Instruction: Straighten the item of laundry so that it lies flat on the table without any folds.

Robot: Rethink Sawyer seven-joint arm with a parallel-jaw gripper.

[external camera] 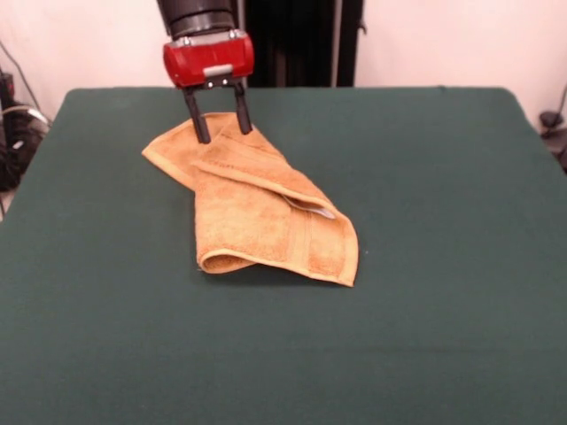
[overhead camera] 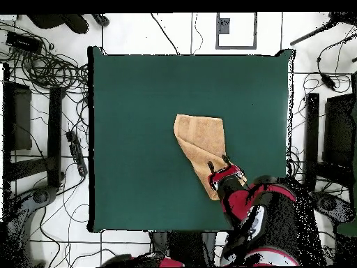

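Your red and black hand hangs over a folded golden-orange terry towel on the dark green cloth surface.
Its two fingers stand apart, holding nothing, at the towel's far end near the surface's far edge; the towel lies doubled over itself.

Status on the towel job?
Gripper open, jaws down at towel's far end. Towel folded over, not flat. Table otherwise unobstructed.

Even, soft light falls from above, leaving the counter matte and free of glare. A narrow dark shadow hugs the near edge of the towel. The front view is slightly soft; the white wall behind is bright.
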